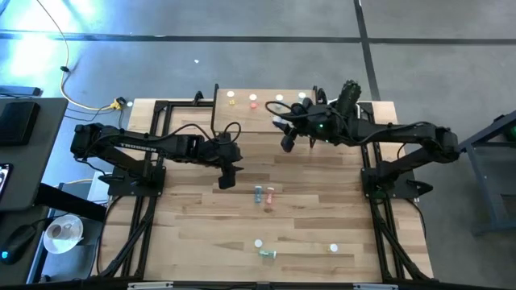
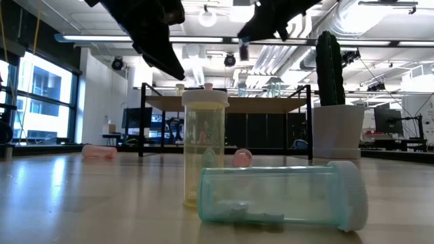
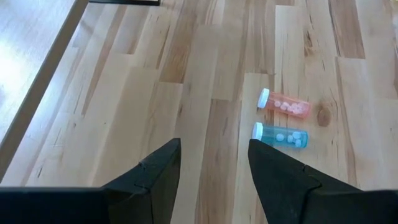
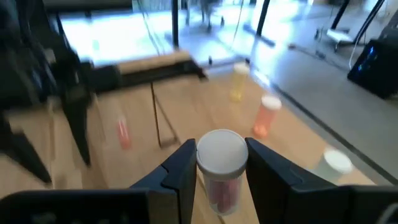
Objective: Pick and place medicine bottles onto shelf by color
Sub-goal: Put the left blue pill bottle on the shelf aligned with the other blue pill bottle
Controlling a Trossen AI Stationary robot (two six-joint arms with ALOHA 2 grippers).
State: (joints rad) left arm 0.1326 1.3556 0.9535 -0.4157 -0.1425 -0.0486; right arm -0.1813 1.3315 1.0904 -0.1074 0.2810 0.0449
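Note:
My right gripper (image 4: 221,163) is shut on a pink-red medicine bottle with a white cap (image 4: 221,152). It hangs in the air by the near edge of the shelf (image 1: 242,117), a light-wood board on black legs. On the shelf stand a yellow bottle (image 4: 238,81), a pink one (image 4: 265,118) and two more (image 4: 336,163). My left gripper (image 3: 211,168) is open above the table's middle. A pink bottle (image 3: 287,106) and a blue one (image 3: 281,135) lie on their sides on the table ahead of it. My right gripper pinches the pink-red bottle between its two fingers (image 4: 180,168), which stand on opposite sides of the body just under the white cap (image 4: 221,152). The fingers come nearly level from the table's right. The bottle stands upright, cap up, lifted clear of table and shelf.
Near the front edge a yellow bottle (image 2: 205,146) stands upright beside a green one (image 2: 281,195) lying on its side, with another small bottle (image 1: 334,248) to the right. A cactus in a white pot (image 2: 337,129) stands at the far right, by the shelf.

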